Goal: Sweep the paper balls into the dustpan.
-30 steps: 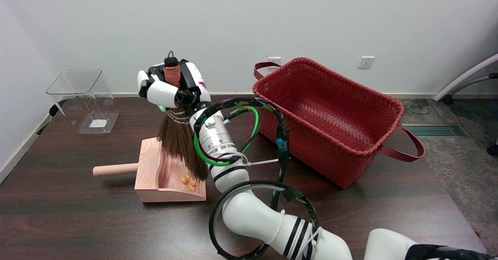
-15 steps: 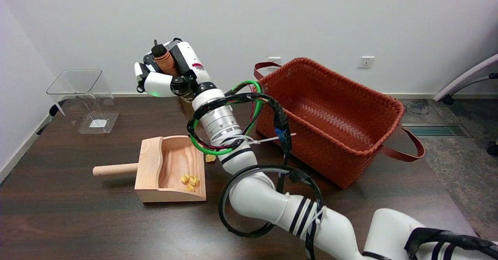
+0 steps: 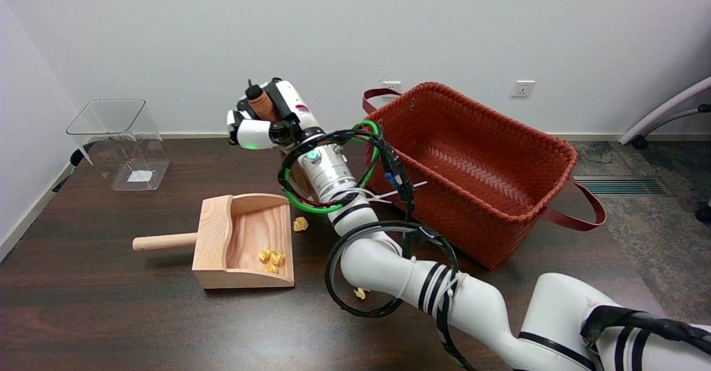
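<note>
A wooden dustpan (image 3: 222,243) lies on the dark table with its handle (image 3: 164,241) pointing left. Several yellow paper balls (image 3: 271,259) sit inside it near the front lip. One more paper ball (image 3: 300,224) lies on the table just off the pan's right side. Another paper ball (image 3: 361,292) lies further forward, under my forearm inside a cable loop. My right hand (image 3: 266,121) is raised behind the pan and grips the hand broom's wrapped brown handle (image 3: 260,100). The bristles (image 3: 296,178) hang behind my wrist, mostly hidden, up and right of the pan.
A large red woven basket (image 3: 500,204) stands right of my arm, close to the cables. A clear plastic container (image 3: 119,143) sits at the back left. The table's right edge (image 3: 639,282) gives onto carpet.
My hand lifted the broom up out of the dustpan, then moved right and lower. My arm shifted right, uncovering two paper balls on the table.
</note>
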